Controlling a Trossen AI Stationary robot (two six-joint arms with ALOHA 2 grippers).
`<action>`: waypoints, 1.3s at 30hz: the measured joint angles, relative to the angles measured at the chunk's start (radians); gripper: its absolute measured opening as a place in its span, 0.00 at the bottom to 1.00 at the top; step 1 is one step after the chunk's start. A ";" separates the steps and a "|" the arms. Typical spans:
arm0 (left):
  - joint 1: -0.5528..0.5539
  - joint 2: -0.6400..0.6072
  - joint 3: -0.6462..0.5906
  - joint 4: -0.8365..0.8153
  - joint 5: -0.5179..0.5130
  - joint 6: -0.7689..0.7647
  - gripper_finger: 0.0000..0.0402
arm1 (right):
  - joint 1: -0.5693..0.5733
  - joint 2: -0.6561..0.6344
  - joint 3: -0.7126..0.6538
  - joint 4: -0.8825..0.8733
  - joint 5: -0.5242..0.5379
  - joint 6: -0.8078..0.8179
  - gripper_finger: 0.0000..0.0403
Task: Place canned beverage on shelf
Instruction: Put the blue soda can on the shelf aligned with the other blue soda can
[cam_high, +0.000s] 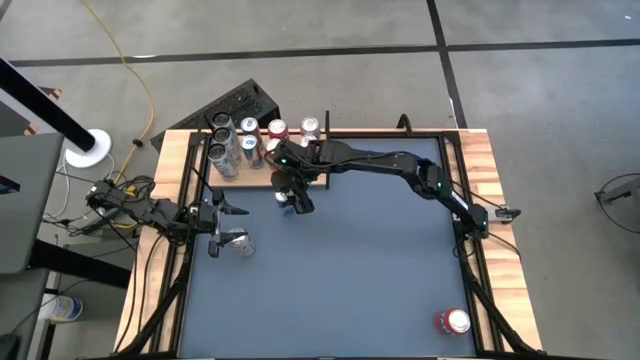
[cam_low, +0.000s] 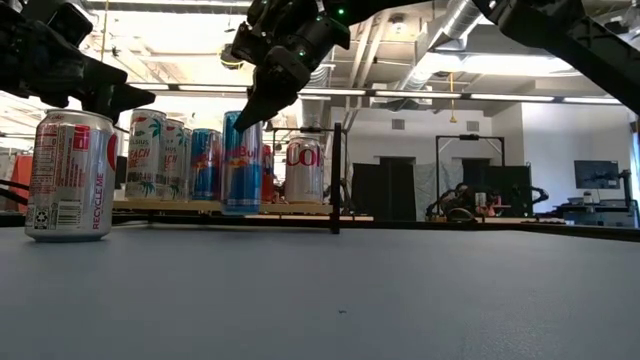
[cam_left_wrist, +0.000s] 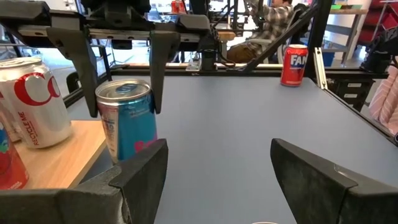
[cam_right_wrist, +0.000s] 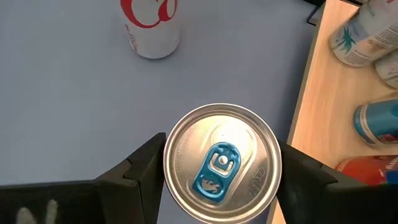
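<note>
While the right gripper (cam_right_wrist: 217, 171) sits straight over the blue can (cam_high: 291, 197), its fingers stand on either side of the can's top with contact at each flank in the right wrist view, so I read them as closed on it, gripping (level view agrees: fingertips hold the can near its rim). That can is held upright above the blue table (cam_high: 350, 290), just in front of the shelf (cam_high: 262, 178), next to its front edge but not on the board. Shelf already carries a cluster of upright cans (cam_high: 248, 140), and free board looks limited to the near strip by the corner post (cam_low: 336, 180). To do this step well: keep a firm, centred grip on the can below the rim, raise it clear of the board edge, carry it over the bare strip, lower vertically, and only release once the base is flat; watch finger clearance to the neighbouring cans and the post. Left gripper (cam_left_wrist: 217, 180) is spread and empty, parked at the table's left side beside a white-and-red can (cam_high: 237, 243) standing near it. One more red can (cam_high: 452, 321) waits at the near right corner.
</note>
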 joint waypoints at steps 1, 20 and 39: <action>0.000 0.000 0.000 0.000 0.000 0.004 0.67 | 0.000 0.000 0.000 0.000 0.000 0.000 0.61; 0.000 0.000 0.000 -0.001 0.000 0.005 0.67 | 0.005 0.000 0.000 0.037 -0.005 0.038 0.67; 0.022 0.022 0.102 0.009 -0.011 0.013 0.67 | -0.029 -0.108 0.059 -0.135 0.003 -0.002 0.74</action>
